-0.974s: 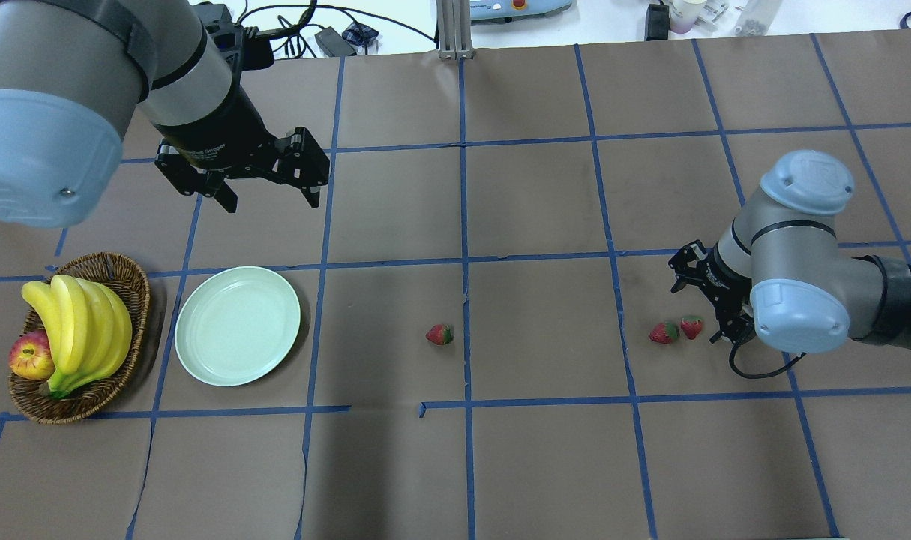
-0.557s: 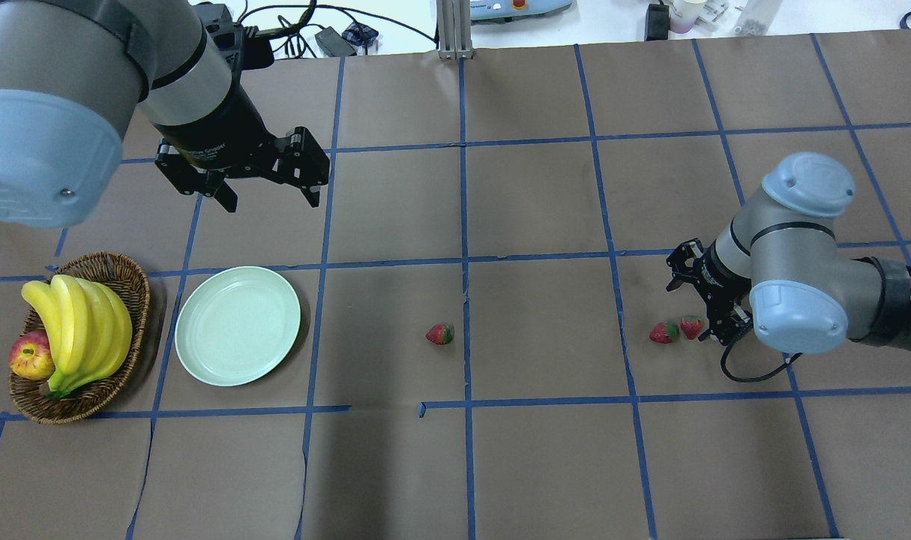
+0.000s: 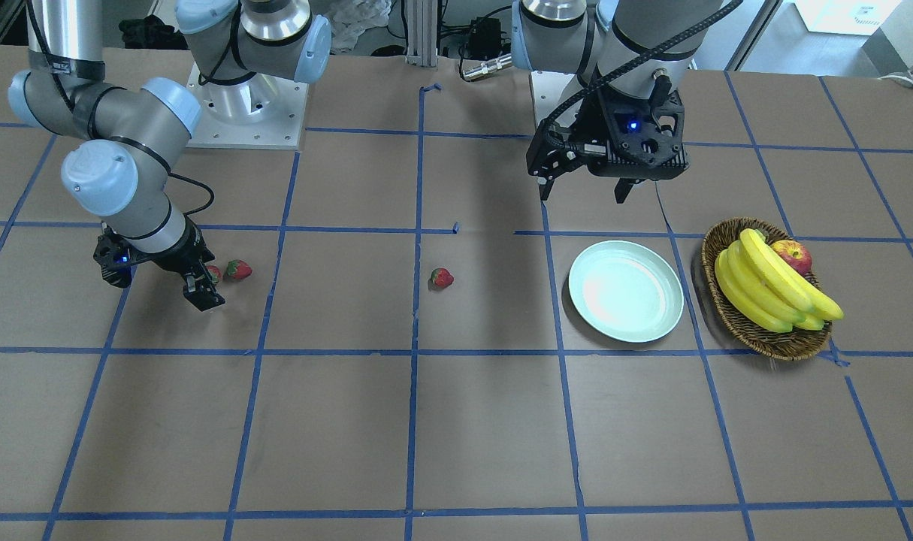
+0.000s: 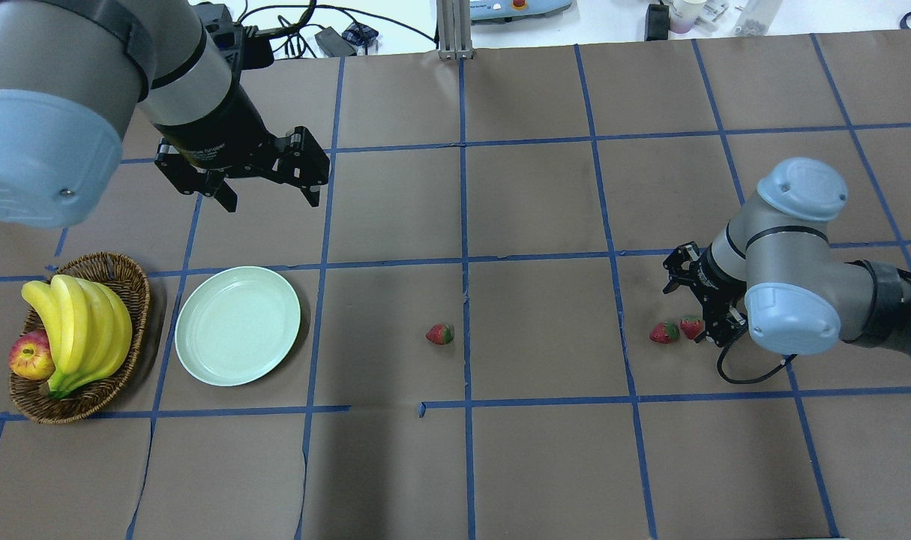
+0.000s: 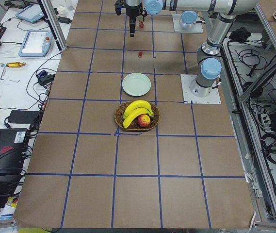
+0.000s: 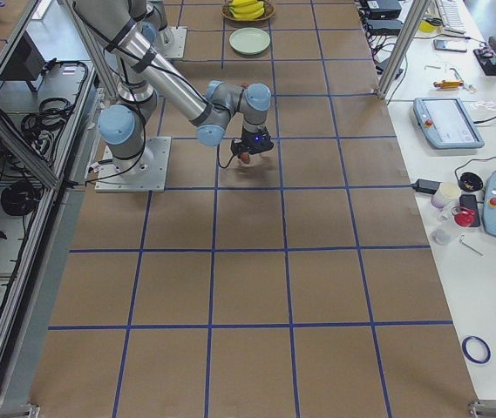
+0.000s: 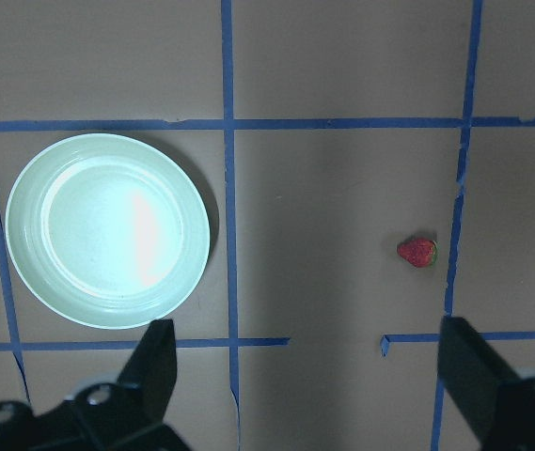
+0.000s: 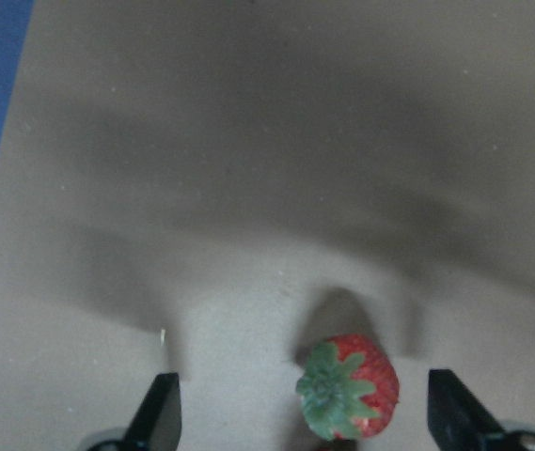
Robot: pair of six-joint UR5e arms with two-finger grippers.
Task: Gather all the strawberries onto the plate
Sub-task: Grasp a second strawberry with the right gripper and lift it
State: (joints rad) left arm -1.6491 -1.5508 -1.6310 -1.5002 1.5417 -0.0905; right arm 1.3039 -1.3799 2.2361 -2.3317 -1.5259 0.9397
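Three strawberries lie on the brown table. One [image 4: 440,334] is alone near the middle; it also shows in the front view [image 3: 441,278] and the left wrist view [image 7: 416,252]. The other two [image 4: 663,332] [image 4: 692,327] lie side by side at the right. My right gripper [image 4: 692,310] is open and low over the nearer one of this pair, which sits between its fingers in the right wrist view [image 8: 347,387], untouched. The mint-green plate [image 4: 238,326] stands empty at the left. My left gripper [image 4: 271,201] hangs open and empty beyond the plate.
A wicker basket [image 4: 118,264] with bananas [image 4: 88,330] and a red apple [image 4: 29,356] stands left of the plate, close to it. Blue tape lines cross the table. Cables and gear lie past the far edge.
My right gripper has shifted slightly left, closer over the two strawberries at the right. The strawberries, the plate and the left arm have not moved.
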